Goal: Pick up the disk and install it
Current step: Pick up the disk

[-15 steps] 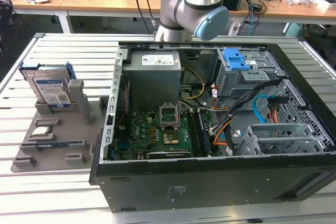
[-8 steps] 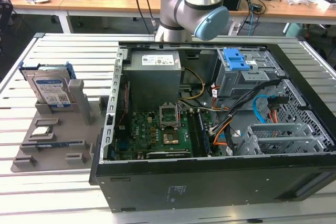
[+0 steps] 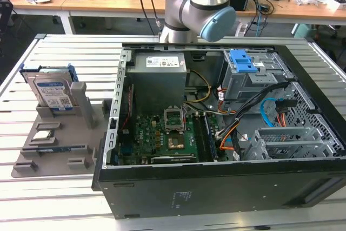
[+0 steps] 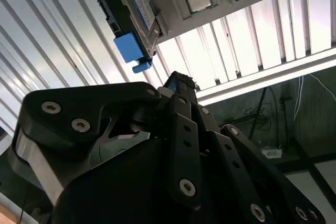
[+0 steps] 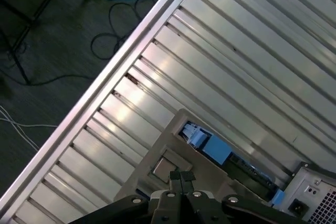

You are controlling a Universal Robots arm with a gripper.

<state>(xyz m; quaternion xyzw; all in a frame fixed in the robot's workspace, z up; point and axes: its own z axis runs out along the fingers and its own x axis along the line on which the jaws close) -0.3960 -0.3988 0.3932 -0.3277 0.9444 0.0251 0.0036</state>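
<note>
While upright in the exterior view, the disk (image 3: 51,93); in the first wrist view, end effector (image 5: 181,174) pressed together.

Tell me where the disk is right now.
The disk stands on edge in the grey holder tray at the exterior view's left, beside the open computer case.

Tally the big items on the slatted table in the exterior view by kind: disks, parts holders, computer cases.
disk, standing in the holder: 1
grey parts holder: 1
open computer case: 1
Total: 3
</note>
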